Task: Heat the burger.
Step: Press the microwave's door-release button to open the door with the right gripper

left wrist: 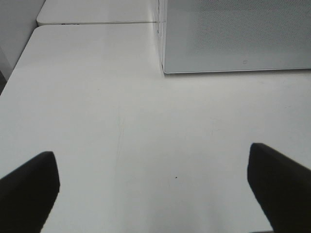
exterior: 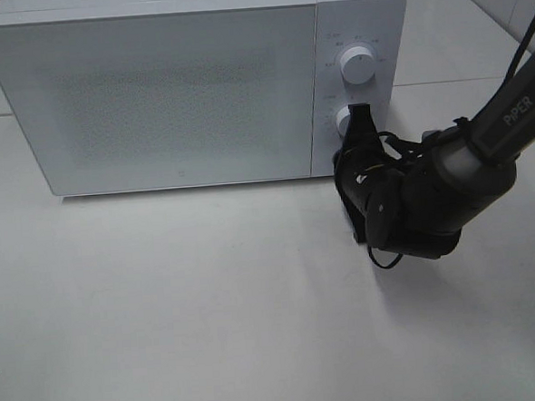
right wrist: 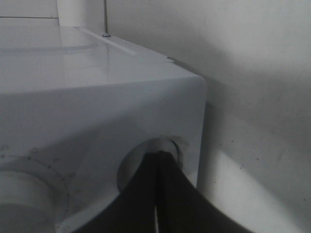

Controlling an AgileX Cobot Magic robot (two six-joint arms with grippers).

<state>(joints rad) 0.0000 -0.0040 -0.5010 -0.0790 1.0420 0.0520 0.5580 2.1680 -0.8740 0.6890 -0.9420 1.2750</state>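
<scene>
At lower knob of microwave, right gripper closed, left gripper splayed, burger hidden.

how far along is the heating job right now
Done, apparently: the door of the white box-shaped microwave is closed and no burger is in view, so it may be inside. In hand: the shut right gripper has its tips at the lower round white knob. Still to do: turning that knob. The open left gripper hovers over the white table.

burger unseen — microwave door shut, apparently
</scene>
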